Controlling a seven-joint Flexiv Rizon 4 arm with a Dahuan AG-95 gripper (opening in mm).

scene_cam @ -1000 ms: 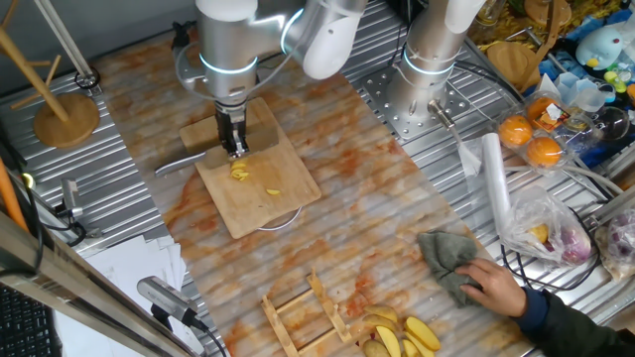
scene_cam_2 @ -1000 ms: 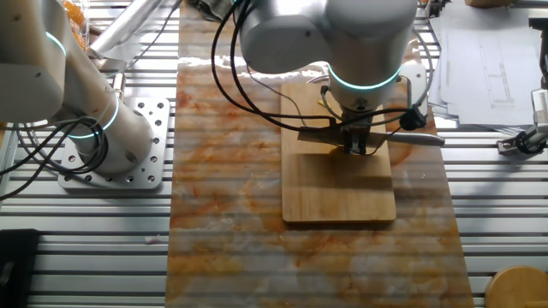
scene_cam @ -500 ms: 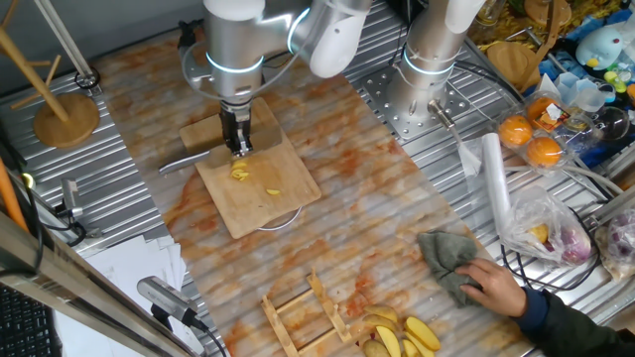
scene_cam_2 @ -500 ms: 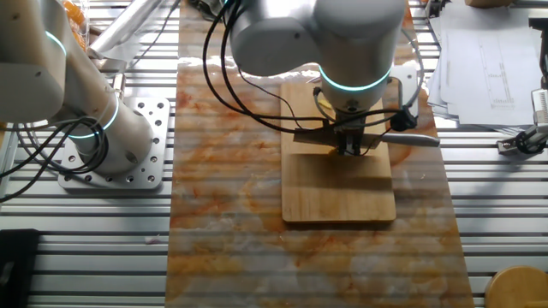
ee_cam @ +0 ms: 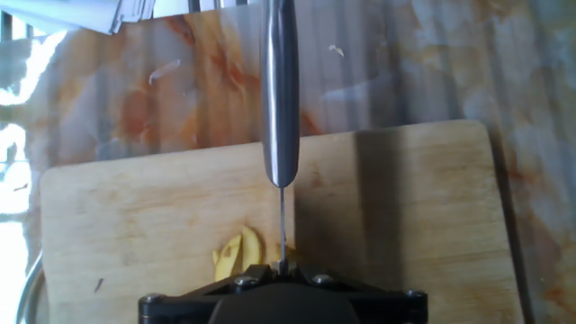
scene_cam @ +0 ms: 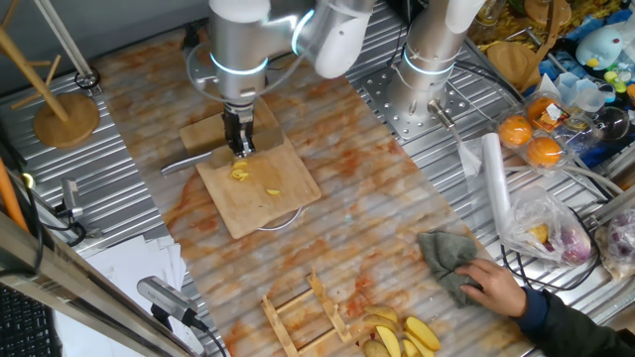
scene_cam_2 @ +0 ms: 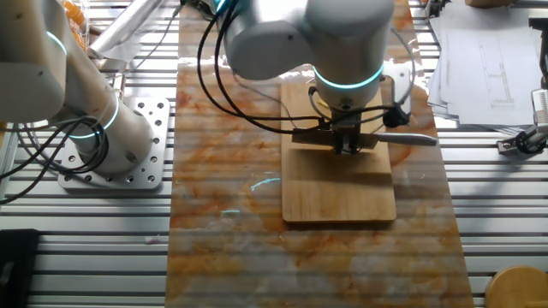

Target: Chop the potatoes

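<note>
The end effector pinches a knife over the potatoes on the board. Its edge seems beside them; it should align, then press straight down.

The big silver arm reaches straight down with its wrist upright, and the gripper at the bottom points at the board, its fingers closed tight on a knife.

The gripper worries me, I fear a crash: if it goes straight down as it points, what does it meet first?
Probably the potato slices on the bamboo cutting board, under the held knife; the gripper hides the gap.
</note>
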